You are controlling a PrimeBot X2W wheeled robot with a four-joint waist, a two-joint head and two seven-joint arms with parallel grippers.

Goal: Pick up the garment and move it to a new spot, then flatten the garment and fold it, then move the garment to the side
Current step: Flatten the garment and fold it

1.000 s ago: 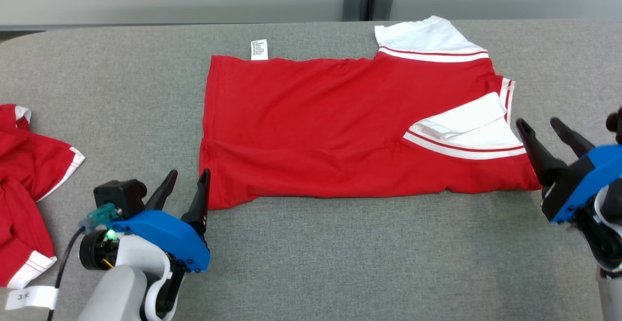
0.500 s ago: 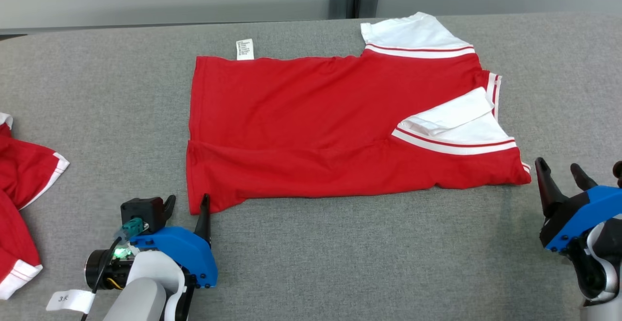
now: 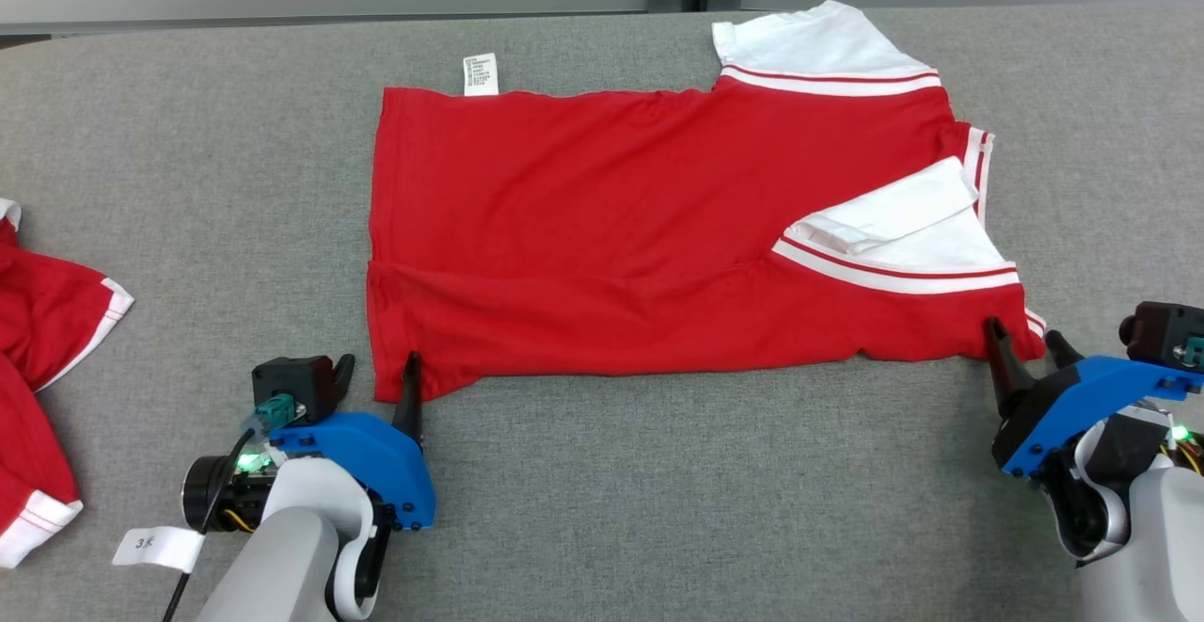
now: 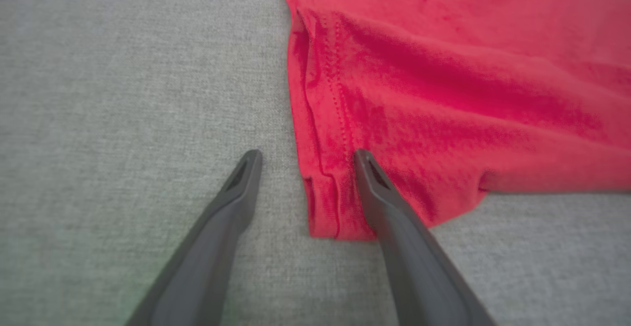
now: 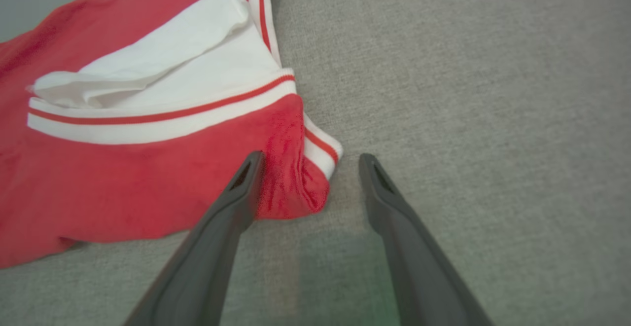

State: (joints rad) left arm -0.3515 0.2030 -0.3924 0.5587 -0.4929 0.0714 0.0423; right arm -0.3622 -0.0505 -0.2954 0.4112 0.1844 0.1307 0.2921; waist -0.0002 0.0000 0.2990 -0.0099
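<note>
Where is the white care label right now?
Head view: the care label sticks out past the far edge of the red garment, near its left corner, on the grey table.

— What of the other garment [image 3: 38,340] by the tabletop's [image 3: 658,490] left edge?
— The frame cuts it off; its full shape cannot be told.
— And the label [image 3: 480,73] at the garment's [image 3: 611,227] far hem?
— Its print is too small to read.
</note>
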